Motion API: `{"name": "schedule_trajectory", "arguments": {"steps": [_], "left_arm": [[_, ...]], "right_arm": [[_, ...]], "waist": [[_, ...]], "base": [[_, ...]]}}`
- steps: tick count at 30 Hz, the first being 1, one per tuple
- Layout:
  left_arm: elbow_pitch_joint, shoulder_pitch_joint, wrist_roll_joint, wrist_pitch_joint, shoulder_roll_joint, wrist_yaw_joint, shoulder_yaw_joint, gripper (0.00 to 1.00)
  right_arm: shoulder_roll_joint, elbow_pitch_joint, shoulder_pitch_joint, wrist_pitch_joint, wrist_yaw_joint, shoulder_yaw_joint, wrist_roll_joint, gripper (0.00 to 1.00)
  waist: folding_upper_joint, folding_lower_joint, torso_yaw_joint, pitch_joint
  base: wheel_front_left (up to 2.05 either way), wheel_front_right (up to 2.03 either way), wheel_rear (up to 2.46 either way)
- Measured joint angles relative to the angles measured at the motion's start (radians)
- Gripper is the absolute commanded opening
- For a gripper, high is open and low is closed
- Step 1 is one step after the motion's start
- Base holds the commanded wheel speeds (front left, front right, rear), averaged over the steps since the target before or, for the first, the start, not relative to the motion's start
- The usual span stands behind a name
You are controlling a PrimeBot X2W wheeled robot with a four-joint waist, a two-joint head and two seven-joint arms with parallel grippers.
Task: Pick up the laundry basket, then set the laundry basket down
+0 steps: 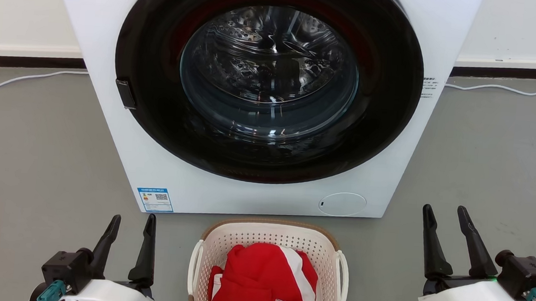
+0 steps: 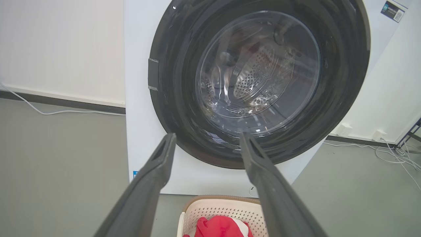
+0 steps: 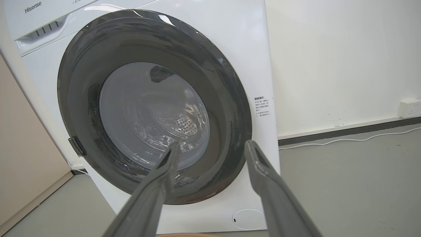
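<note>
Laundry basket (image 1: 266, 236) sits on the grey floor (image 1: 23, 160), just in front of the washing machine (image 1: 119, 158) and centred under its closed dark door, at the bottom of the head view and cut off by the lower edge. It lies between the two grippers and touches neither. Left gripper (image 1: 134, 217) is off the basket's left side, fingers apart, nothing between them, tips roughly level with the basket's far rim. Right gripper (image 1: 444, 208) is off the right side, a bit further out, also spread and empty, tips reaching higher up the view. Left wrist view: left gripper (image 2: 208, 135) points at the machine door, with the basket (image 2: 223, 205) low between its fingers, below the tips. Right wrist view: right gripper (image 3: 213, 143) spread, aimed at the door; a tan sliver at the bottom edge may be the basket rim, can't confirm. Basket look: cream-white perforated plastic, rounded-rectangular, tan woven-look rim, a white loop handle (image 1: 194, 264) on each side, both lying against the walls. Upright. Holds a bunched red garment (image 1: 258, 279) with white stripes and white lettering, filling most of the inside.
</note>
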Motion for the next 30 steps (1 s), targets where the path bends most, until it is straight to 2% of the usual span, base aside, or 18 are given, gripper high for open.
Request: {"name": "schedule_trajectory", "arguments": {"steps": [13, 14, 18, 30], "left_arm": [[0.019, 0.0, -0.02, 0.0, -0.001, -0.005, -0.015, 1.0], [0.03, 0.001, -0.019, 0.0, -0.005, -0.004, -0.016, 0.0], [0.072, 0.025, -0.027, 0.007, -0.011, -0.004, -0.016, 0.0], [0.072, 0.027, -0.152, 0.041, -0.011, -0.004, -0.011, 0.0]], "right_arm": [[0.0, 0.007, 0.0, 0.0, 0.0, 0.012, 0.0, 1.0], [0.002, 0.014, 0.001, 0.001, -0.001, 0.014, 0.002, 0.0], [0.011, 0.049, 0.036, 0.004, -0.001, 0.022, 0.008, 0.0], [0.017, 0.057, 0.036, 0.038, -0.001, 0.009, 0.131, 0.0]], "waist": [[0.0, 0.0, 0.001, -0.007], [0.0, 0.0, 0.001, -0.007], [0.0, 0.0, 0.001, -0.007], [0.0, 0.0003, 0.002, -0.005]], "base": [[0.0, 0.0, 0.0], [0.0, 0.0, 0.0], [0.0, 0.0, 0.0], [0.0, 0.0, 0.0]]}}
